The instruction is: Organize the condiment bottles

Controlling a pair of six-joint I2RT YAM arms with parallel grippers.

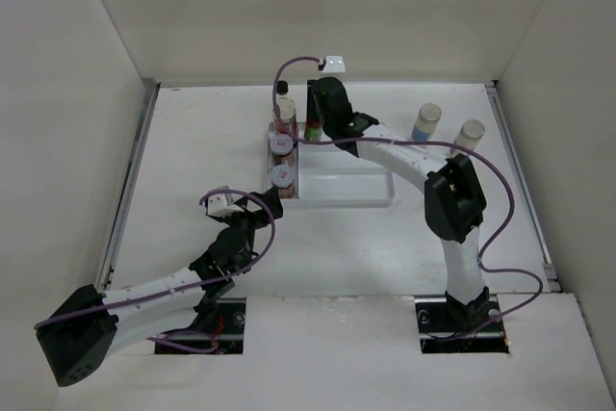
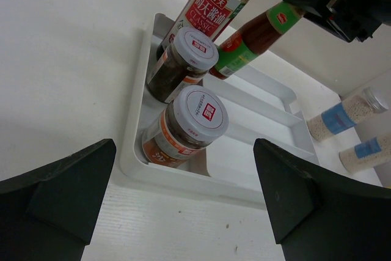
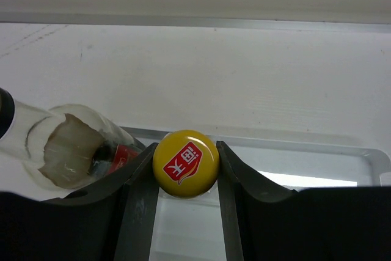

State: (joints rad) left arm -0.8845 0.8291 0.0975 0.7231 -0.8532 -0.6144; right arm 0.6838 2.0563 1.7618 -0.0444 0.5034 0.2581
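The right gripper [image 3: 185,151] is clamped on the yellow-capped bottle [image 3: 185,164], with 1 finger on each side of the cap, above the tray [image 3: 317,151]. The clear bottle [image 3: 61,145] stands just left of these jaws, close beside the held bottle.

The left gripper [image 2: 184,169] has its jaws spread wide, with nothing between them. Straight ahead of them, at the tray's end, sit the near jar [image 2: 186,123] and, behind it, the far jar [image 2: 183,62]. The clear bottle rises behind both. The held bottle's base shows beside the far jar. 2 shakers [image 2: 342,114] [image 2: 366,151] stand off the tray, ahead of the left gripper's right finger.
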